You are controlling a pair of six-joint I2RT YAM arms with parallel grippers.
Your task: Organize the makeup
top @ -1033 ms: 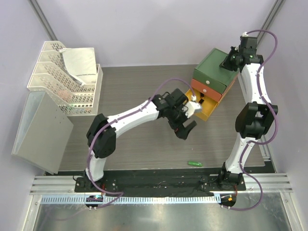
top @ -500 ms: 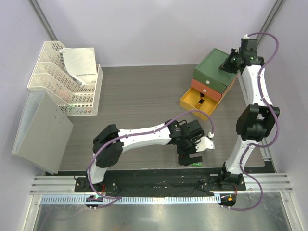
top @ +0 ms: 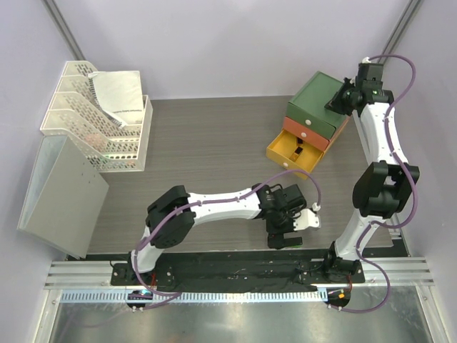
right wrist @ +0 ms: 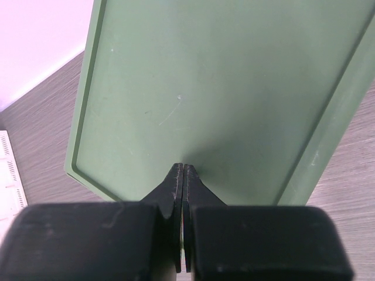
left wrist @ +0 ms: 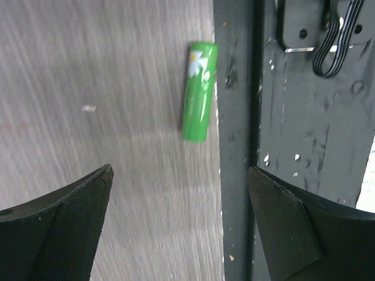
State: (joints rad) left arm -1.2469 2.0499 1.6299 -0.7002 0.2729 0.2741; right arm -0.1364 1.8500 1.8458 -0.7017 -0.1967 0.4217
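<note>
At 5 o'clock on the table [top: 200, 143], by its near edge: left gripper [left wrist: 180, 170], jaws wide apart, above the green tube [left wrist: 199, 91].
The tube lies flat and untouched, just beside the black rail [left wrist: 293, 146]. Farther off at 2 o'clock, the yellow drawer [top: 289, 152] stands pulled out of the drawer box [top: 314, 96]; the right gripper [right wrist: 183, 172], jaws pressed together and empty, sits over the box's green top.
</note>
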